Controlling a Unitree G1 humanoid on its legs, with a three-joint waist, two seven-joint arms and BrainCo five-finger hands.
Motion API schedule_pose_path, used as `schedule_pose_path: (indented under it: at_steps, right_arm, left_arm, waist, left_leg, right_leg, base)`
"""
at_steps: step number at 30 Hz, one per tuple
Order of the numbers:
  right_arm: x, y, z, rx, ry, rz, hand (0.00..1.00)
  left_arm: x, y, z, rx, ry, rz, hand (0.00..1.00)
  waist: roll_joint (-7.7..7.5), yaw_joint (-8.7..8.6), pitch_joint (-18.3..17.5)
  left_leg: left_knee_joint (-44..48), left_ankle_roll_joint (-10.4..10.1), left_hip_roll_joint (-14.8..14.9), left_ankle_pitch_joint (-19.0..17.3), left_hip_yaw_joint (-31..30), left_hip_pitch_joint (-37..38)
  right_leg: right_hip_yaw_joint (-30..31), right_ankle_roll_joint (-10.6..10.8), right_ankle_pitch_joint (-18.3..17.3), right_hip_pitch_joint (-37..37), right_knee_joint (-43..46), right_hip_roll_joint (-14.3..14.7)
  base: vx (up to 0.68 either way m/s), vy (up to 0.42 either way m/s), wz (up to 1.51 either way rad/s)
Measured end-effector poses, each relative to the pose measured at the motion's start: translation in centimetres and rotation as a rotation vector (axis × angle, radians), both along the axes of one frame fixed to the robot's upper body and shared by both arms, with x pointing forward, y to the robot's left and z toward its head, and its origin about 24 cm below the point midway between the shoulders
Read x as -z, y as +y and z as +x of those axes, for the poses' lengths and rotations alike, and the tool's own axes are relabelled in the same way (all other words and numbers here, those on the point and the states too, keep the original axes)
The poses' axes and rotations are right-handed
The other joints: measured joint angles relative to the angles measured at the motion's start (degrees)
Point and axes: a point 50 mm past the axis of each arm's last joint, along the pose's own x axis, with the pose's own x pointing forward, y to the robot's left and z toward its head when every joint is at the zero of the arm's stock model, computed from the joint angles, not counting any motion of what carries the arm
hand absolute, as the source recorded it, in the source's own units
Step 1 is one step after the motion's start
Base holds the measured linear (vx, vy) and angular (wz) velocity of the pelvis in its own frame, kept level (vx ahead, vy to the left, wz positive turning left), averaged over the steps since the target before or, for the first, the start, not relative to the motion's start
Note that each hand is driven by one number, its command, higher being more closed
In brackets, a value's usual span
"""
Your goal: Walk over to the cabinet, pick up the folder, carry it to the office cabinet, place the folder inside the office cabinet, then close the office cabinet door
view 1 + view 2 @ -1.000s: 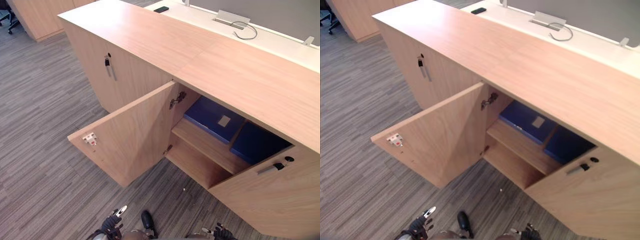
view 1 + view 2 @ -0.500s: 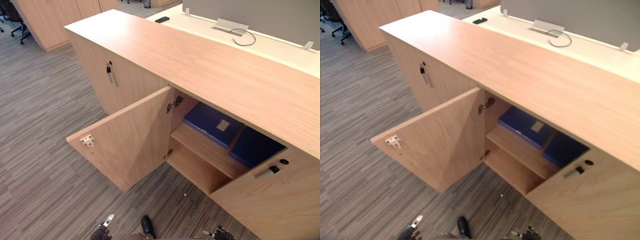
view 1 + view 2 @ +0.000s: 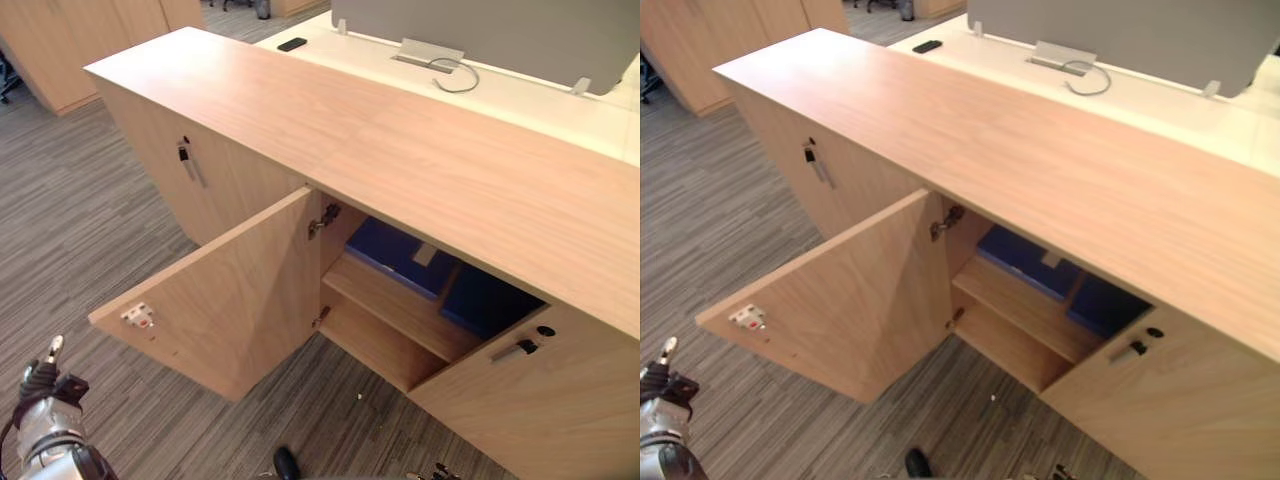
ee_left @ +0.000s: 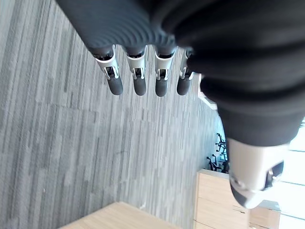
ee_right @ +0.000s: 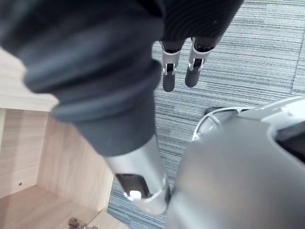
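Cabinet [image 3: 450, 170] of pale wood runs across the head views, and its door [image 3: 230, 300] stands swung wide toward the robot's left, inner face showing. Inside, on the upper shelf [image 3: 385, 305], the blue folder [image 3: 395, 250] with a pale label lies flat, just beside a second blue folder [image 3: 485, 300]. Which of the two the task means I cannot tell, but both sit well inside the opening, so placing looks done and closing the door is the step in hand.

The left hand [image 3: 42, 388] hangs low over the carpet [image 3: 90, 200], near the door's free edge. Its fingers [image 4: 139, 83] are straight and hold nothing. The right hand [image 5: 168, 76] is empty too, fingers loose and straight, down by the cabinet's base.

The left hand looks best placed. It should meet the outer face with flat fingers near the edge carrying the small latch [image 3: 137, 317], far from the hinge [image 3: 322, 220]. A steady sweep, with fingers clear of the closing gap, should bring the door flush.
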Motion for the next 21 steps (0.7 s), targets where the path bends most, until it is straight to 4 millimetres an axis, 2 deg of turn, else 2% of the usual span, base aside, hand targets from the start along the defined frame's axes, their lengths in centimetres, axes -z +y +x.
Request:
schedule_pose_path:
  at_steps: [1, 2, 4, 7, 8, 9, 10, 12, 13, 14, 16, 18, 19, 20, 21]
  right_arm:
    - [0.1, 0.3, -0.5, -0.001, 0.009, 0.007, 0.0]
    - [0.1, 0.3, -0.5, -0.001, 0.008, 0.007, 0.0]
    - [0.1, 0.5, -1.0, -0.001, 0.011, 0.012, 0.0]
    - [0.1, 0.1, -1.7, 0.009, 0.022, 0.003, 0.0]
    - [0.1, -0.1, -1.8, 0.009, 0.026, -0.001, 0.0]
    - [0.1, -0.1, -1.9, 0.005, 0.03, 0.0, 0.0]
    - [0.1, -0.1, -1.9, 0.006, 0.031, 0.0, 0.0]
    - [0.0, -0.8, -2.2, 0.008, 0.044, -0.015, 0.0]
    - [0.0, -1.0, -2.2, 0.007, 0.045, -0.018, 0.0]
    - [0.0, -1.1, -2.2, 0.005, 0.05, -0.02, 0.0]
    - [0.0, -1.2, -2.4, 0.014, 0.054, -0.02, 0.0]
    - [0.1, -1.1, -2.5, 0.016, 0.062, -0.022, 0.0]
    - [0.1, -1.1, -2.5, 0.016, 0.064, -0.023, 0.0]
    - [0.1, -1.1, -2.4, 0.014, 0.064, -0.024, 0.0]
    - [0.1, -1.1, -2.4, 0.014, 0.063, -0.024, 0.0]
  left_arm:
    - [-0.9, 0.0, 1.1, 0.03, -0.011, 0.022, 0.0]
    - [-1.0, 0.0, 1.3, 0.038, -0.009, 0.028, 0.0]
    - [-1.8, -0.8, 3.3, 0.131, 0.029, 0.082, 0.0]
    - [-1.9, -1.2, 3.9, 0.209, 0.142, 0.168, 0.0]
    - [-1.7, -1.6, 4.2, 0.239, 0.189, 0.205, 0.0]
    - [-1.8, -1.8, 4.5, 0.268, 0.227, 0.241, 0.0]
    - [-1.8, -1.9, 4.6, 0.286, 0.249, 0.261, 0.0]
    - [0.7, -4.8, 5.4, 0.389, 0.313, 0.243, 0.0]
    - [1.4, -5.8, 5.5, 0.421, 0.325, 0.231, 0.0]
    - [2.3, -6.8, 5.4, 0.398, 0.325, 0.201, 0.0]
    - [3.6, -8.1, 5.0, 0.463, 0.365, 0.207, 0.0]
    - [5.6, -11.4, 4.5, 0.552, 0.35, 0.185, 0.0]
    - [6.2, -12.2, 4.2, 0.578, 0.354, 0.178, 0.0]
    - [7.4, -14.1, 3.6, 0.645, 0.372, 0.16, 0.0]
    - [8.0, -15.2, 3.2, 0.682, 0.38, 0.149, 0.0]
  waist:
    - [-0.53, 0.03, -1.25]
    - [-0.67, 0.05, -1.46]
    - [-0.87, -0.03, -2.68]
    - [0.18, 0.48, -2.67]
    - [0.81, 0.51, -2.78]
    - [0.15, 0.98, -2.85]
    - [-0.42, 1.29, -2.76]
    - [0.36, 2.45, -2.52]
    - [0.65, 2.46, -2.49]
    - [0.91, 2.29, -2.38]
    - [1.4, 1.85, -2.17]
    - [1.46, 1.98, -2.1]
    - [1.51, 2.08, -2.06]
    - [1.48, 2.12, -2.0]
    - [1.48, 2.12, -2.0]
  left_leg:
    - [0.01, -0.22, 0.41, -0.13, 0.2, -0.02]
    - [0.01, -0.24, 0.48, -0.14, 0.23, -0.02]
    - [0.04, -0.48, 1.15, 0.0, 0.34, 0.23]
    - [0.12, -0.87, 2.83, 0.36, 0.17, 1.12]
    - [0.13, -1.37, 4.06, 0.82, -0.14, 1.19]
    - [0.11, -1.87, 4.07, 1.1, -0.37, 1.1]
    - [0.11, -2.07, 3.55, 1.12, -0.6, 1.07]
    - [0.04, -2.86, 3.66, 1.83, -1.76, 0.62]
    - [-0.04, -2.92, 3.64, 2.0, -1.76, 0.5]
    - [-0.21, -2.98, 3.53, 2.13, -1.66, 0.27]
    - [-0.22, -3.19, 3.67, 2.37, -1.76, -0.11]
    - [-0.23, -3.22, 3.51, 2.35, -2.0, -0.24]
    - [-0.23, -3.22, 3.41, 2.35, -2.06, -0.29]
    - [-0.24, -3.18, 3.16, 2.34, -2.19, -0.41]
    - [-0.24, -3.12, 3.0, 2.31, -2.34, -0.5]
  right_leg:
    - [0.33, -0.02, 0.02, -0.23, 0.14, 0.33]
    - [0.37, -0.03, 0.02, -0.25, 0.15, 0.41]
    - [0.78, -0.16, 0.11, -0.32, 0.55, 0.68]
    - [1.2, -0.28, 0.02, -1.56, 5.01, 0.66]
    - [1.17, -0.65, -2.69, -2.18, 3.88, 1.23]
    - [1.0, -1.74, -0.44, -2.8, -0.71, 1.12]
    - [1.08, -1.49, 2.32, -3.67, -1.43, 0.23]
    - [1.09, -0.73, 1.73, -3.32, -1.7, 0.15]
    - [1.1, -0.59, 1.64, -3.35, -1.98, 0.17]
    - [1.23, -0.17, 1.38, -3.45, -2.79, 0.23]
    - [1.21, -0.06, 1.45, -3.81, -2.72, 0.33]
    - [1.15, 0.13, 1.63, -3.81, -2.75, 0.17]
    - [1.14, 0.25, 1.7, -3.82, -2.76, 0.07]
    - [1.04, 0.42, 1.78, -3.84, -2.82, -0.15]
    - [1.01, 0.55, 1.83, -3.85, -2.86, -0.27]
  base:
    - [0.01, -0.001, -0.13]
    - [0.02, -0.013, -0.09]
    - [0.02, -0.018, -0.07]
    - [-0.02, 0.001, -0.02]
    - [-0.1, 0.002, 0.23]
    - [-0.13, 0.012, 0.23]
    - [-0.16, 0.019, 0.32]
    - [-0.11, -0.037, 0.18]
    - [-0.13, -0.065, -0.11]
    - [-0.17, -0.041, -0.1]
    - [-0.17, -0.028, -0.02]
    - [-0.14, 0.004, 0.06]
    - [-0.11, 0.03, 0.06]
    - [-0.05, 0.031, 0.05]
    - [-0.08, 0.059, 0.13]
